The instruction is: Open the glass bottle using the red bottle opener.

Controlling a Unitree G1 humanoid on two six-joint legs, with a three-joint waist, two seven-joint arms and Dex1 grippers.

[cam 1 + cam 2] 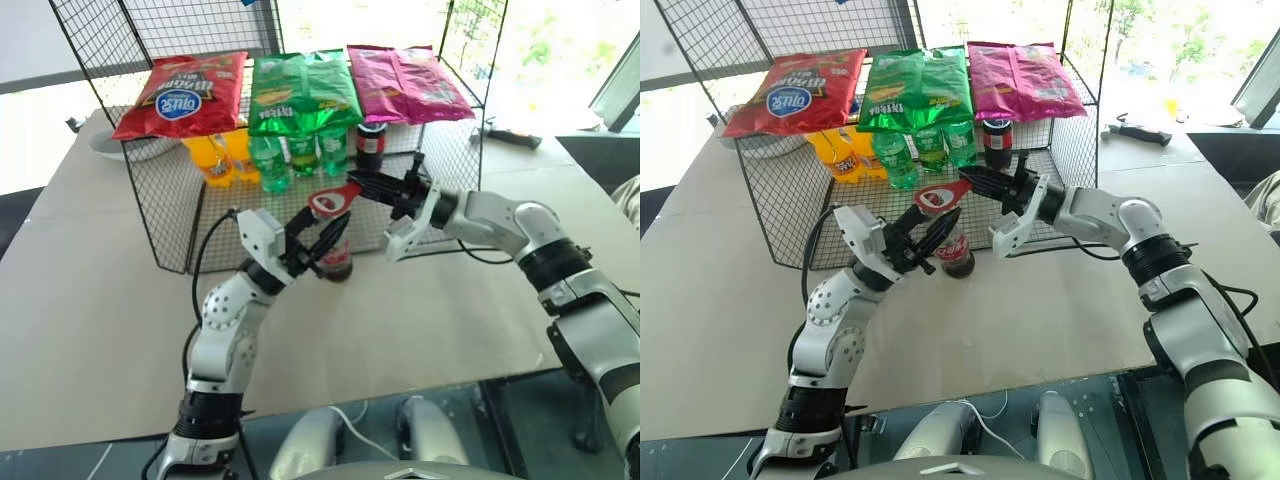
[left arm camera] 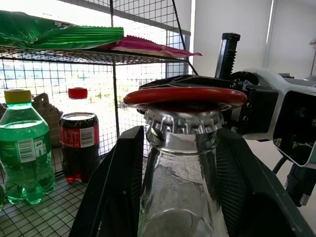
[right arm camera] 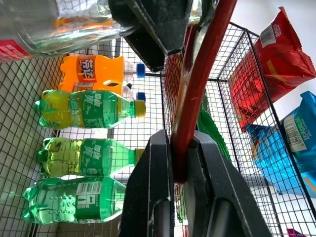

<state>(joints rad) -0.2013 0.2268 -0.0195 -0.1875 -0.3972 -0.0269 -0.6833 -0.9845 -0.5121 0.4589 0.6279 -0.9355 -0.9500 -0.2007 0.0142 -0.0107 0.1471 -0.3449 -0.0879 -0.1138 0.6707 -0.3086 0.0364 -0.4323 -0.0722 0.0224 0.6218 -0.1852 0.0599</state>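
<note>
- Bottle-opening step, seen from the head camera: the glass bottle stands upright at the centre of the frame, on the table, just in front of a wire rack.
- Left gripper reaches in from the lower left, its two black fingers closed around the bottle's neck and shoulder, holding it steady.
- Right gripper comes in from the right, shut tight on the handle of the red bottle opener.
- Opener's ring head lies flat on top of the crown cap, as the left wrist view shows from close up.
- Doing this well likely means catching the ring's lip under the cap's crimped edge, then levering the handle in a short arc while the left gripper keeps the bottle from tipping or sliding; a lip that only rests on top would slip off.
- Table is covered in pale beige board, at the centre of the frame.
- Wire rack, upper centre, holds green and orange plastic bottles below; red, green and pink snack bags lie on its top.
- Bright windows fill the upper right.
</note>
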